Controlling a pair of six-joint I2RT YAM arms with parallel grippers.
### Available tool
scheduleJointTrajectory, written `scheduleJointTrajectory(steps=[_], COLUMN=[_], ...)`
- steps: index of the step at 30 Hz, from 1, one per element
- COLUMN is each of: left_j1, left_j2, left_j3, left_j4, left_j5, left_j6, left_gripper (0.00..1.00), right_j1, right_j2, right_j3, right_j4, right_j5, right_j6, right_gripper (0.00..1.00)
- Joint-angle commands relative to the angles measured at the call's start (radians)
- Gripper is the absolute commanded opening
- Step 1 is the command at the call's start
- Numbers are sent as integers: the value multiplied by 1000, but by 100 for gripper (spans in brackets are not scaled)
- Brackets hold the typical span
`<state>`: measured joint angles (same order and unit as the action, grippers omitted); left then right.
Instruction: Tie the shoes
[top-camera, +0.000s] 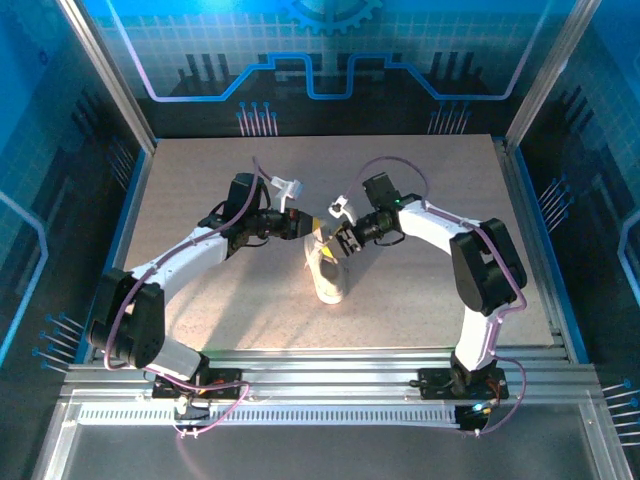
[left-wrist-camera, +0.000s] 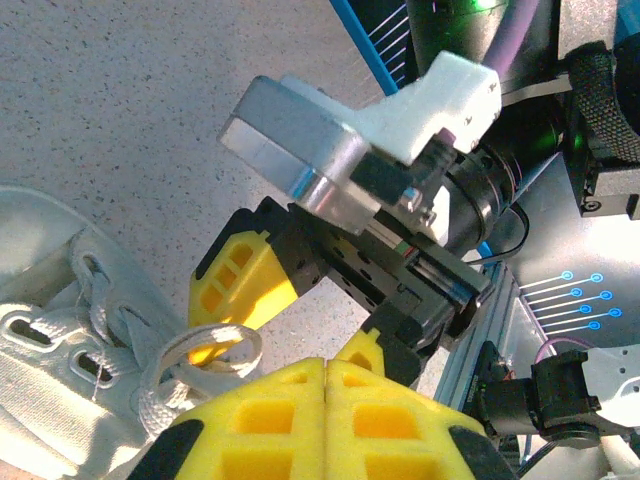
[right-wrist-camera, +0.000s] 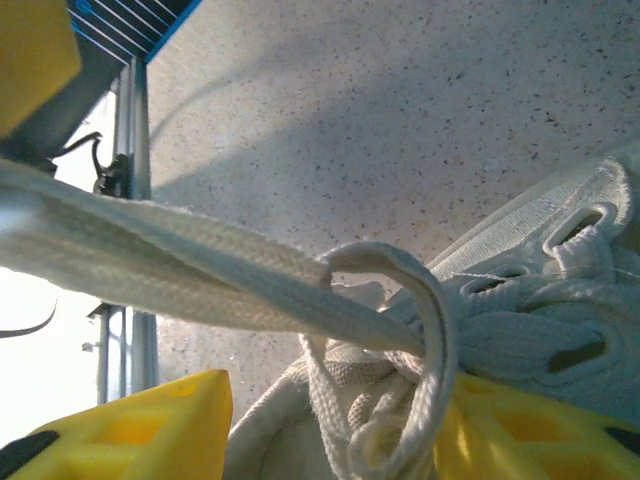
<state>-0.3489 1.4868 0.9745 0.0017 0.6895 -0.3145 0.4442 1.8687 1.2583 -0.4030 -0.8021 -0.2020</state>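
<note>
Overhead view of a two-armed robot partway through tying a shoe. On the left, the left gripper (top-camera: 303, 225) reaches in to the middle of the table, and its wrist camera shows its yellow pads (left-wrist-camera: 270, 410) pressed flat together with no gap. Just right of it lies the sneaker (top-camera: 328, 278), small, white and low-topped, flat on its sole near the table's centre with its toe toward the arm bases. A broad flat lace (right-wrist-camera: 200, 270) runs taut from the eyelets up and away toward the left gripper, so that gripper is probably pinching it, though the pinch itself is hidden. A loop (right-wrist-camera: 430, 300) of lace curls around this strand above the tongue. To the right, the right gripper (top-camera: 340, 243) meets the shoe from the other side, its yellow fingers (right-wrist-camera: 130, 435) spread wide on either side of the loop and gripping nothing. The step in hand looks like closing a knot. To do it well, the left side should keep steady tension without dragging the light shoe, while the right fingers close squarely on the loop and not on the strand beneath. The table (top-camera: 260, 310) is pale, speckled and matte. An aluminium rail (top-camera: 330, 365) runs along its near edge, and blue panels (top-camera: 330, 60) printed with circuit lines enclose it.
</note>
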Motion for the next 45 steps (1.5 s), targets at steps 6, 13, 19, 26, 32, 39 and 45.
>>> scheduleJointTrajectory(steps=[6,13,19,26,32,39,45], left_j1=[-5,-5,-5,-5,-7,-12,-4], left_j2=[-5,-12,-22,-58,-101,-146,-230], left_j3=[9,3,-14,-86,-195,-276,-264], left_j4=[-26,-32,-35,-39,-7,-18,-54], left_j5=[25,22,21,13,12,-19,-93], left_j6=[-1,3,5,29,78,100,182], left_gripper=[0,0,0,0,0,6,48], right_j1=[54,57,55,60,70,93,119], right_j2=[-71,-144,-176,-166,-136,-129,-138], right_j3=[-64,-137,-173,-173,-150,-155,-165], right_j4=[79,181,240,263,215,236,248], right_j5=[178,264,300,371,422,419,420], right_j6=[-61,-42,-6,62,75,107,70], right_gripper=[38,17,8,6,5,6,6])
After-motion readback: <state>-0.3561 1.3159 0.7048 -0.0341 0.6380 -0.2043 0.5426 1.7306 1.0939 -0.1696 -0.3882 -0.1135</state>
